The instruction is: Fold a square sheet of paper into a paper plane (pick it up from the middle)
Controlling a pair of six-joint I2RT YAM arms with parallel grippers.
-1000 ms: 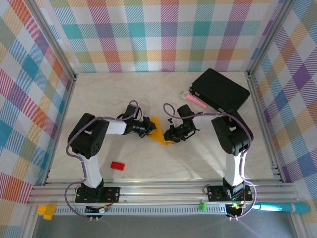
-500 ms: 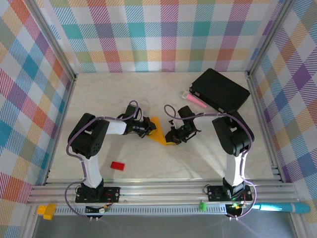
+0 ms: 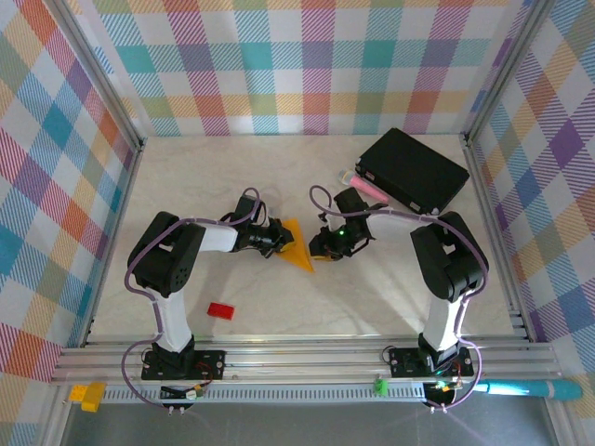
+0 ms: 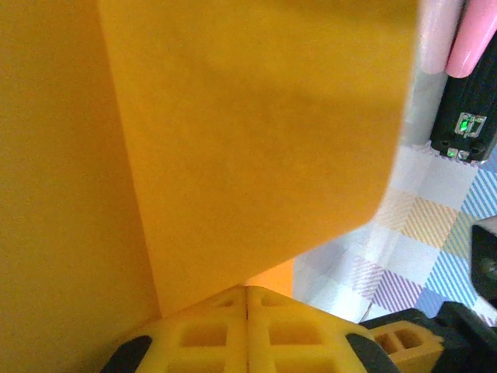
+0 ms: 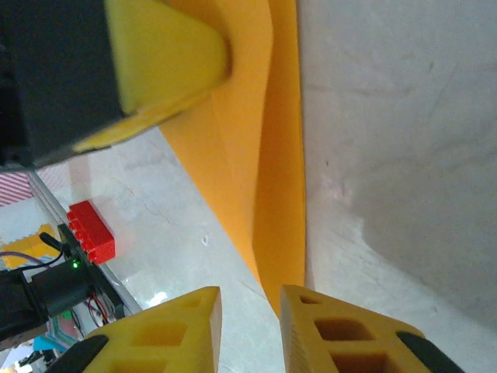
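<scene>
Pin-and-crease setup, by the look of it

On the bench, the left claw is clamped shut on the creased square sheet of paper, anchoring it I'd guess; the right claw has its jaws slightly parted at the paper's near tip, gripping nothing.

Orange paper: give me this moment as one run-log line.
paper: folded triangle | left gripper: shut on paper | right gripper: open, at paper's tip
</scene>
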